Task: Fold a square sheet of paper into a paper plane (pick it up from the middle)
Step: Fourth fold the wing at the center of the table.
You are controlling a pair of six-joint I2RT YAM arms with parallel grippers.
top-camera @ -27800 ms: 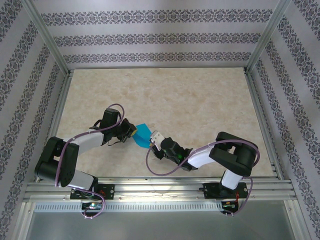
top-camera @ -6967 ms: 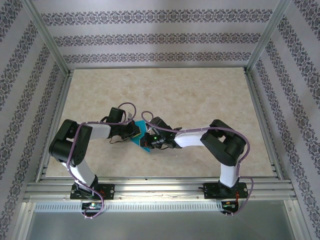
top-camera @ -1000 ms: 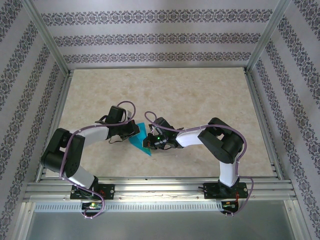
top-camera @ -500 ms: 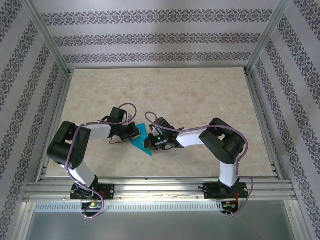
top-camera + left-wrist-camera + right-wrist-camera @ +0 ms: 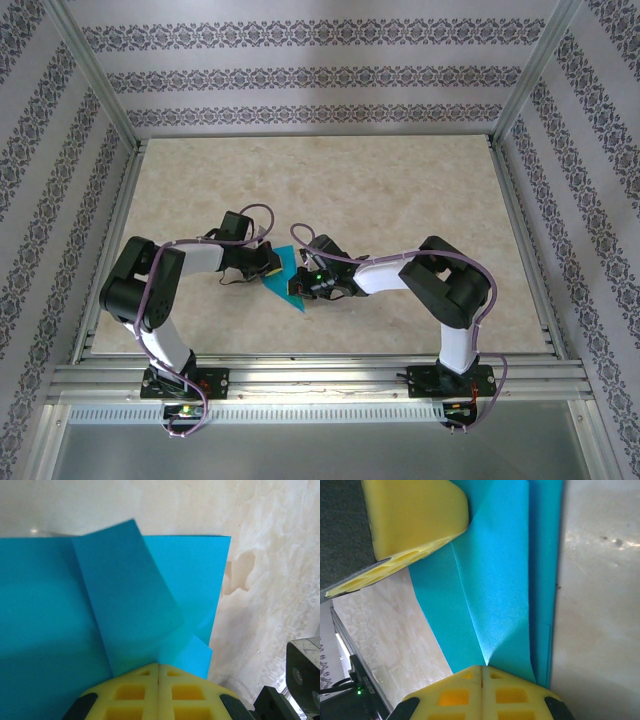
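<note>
Both claws clenched: left claw pinches a folded flap of the square sheet of paper, which spreads ahead of its tips over the table. Right claw grips the same sheet from the other side, with the left claw's pad just ahead. Judgement: a crease is being set. Best to anchor one pinch and draw the other along the fold, edges aligned. No pulling apart; thin paper tears.
</note>
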